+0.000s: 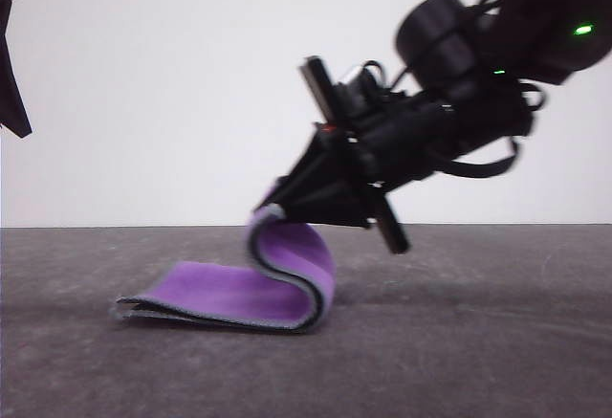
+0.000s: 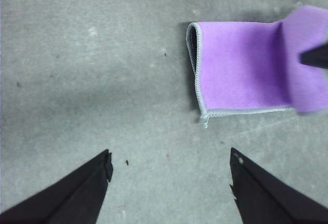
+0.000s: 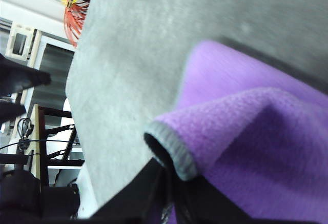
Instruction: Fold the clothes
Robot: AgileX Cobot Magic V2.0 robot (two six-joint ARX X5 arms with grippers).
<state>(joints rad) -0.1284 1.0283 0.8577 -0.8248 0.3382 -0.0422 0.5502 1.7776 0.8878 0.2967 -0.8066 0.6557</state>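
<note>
Here, view by view:

Front view, right gripper: the right gripper (image 1: 279,200) comes down slanted from the upper right and is pinched on one raised edge of the cloth (image 1: 251,287).
Front view, cloth: below and to the left of that gripper the cloth lies on the grey table (image 1: 478,341); it curls up from a fold into the fingertips, purple face out, dark face under.
Front view, surroundings: a plain white wall (image 1: 172,83) stands behind; a dark part sits at the far left edge, I cannot tell what it is.

Left wrist view, left gripper: the left gripper (image 2: 169,170) is spread wide, with only bare table between its fingers (image 2: 84,188).
Left wrist view, cloth: the cloth (image 2: 238,70) lies ahead of this gripper and apart from it, with light grey edging; a dark tip of the other gripper covers its raised part.

Right wrist view, grip: the dark fingers (image 3: 148,183) are clamped on the grey-edged rim of the cloth (image 3: 246,131).
Right wrist view, surroundings: beyond the table edge are a dark frame (image 3: 54,131) and orange cables (image 3: 74,11).
</note>
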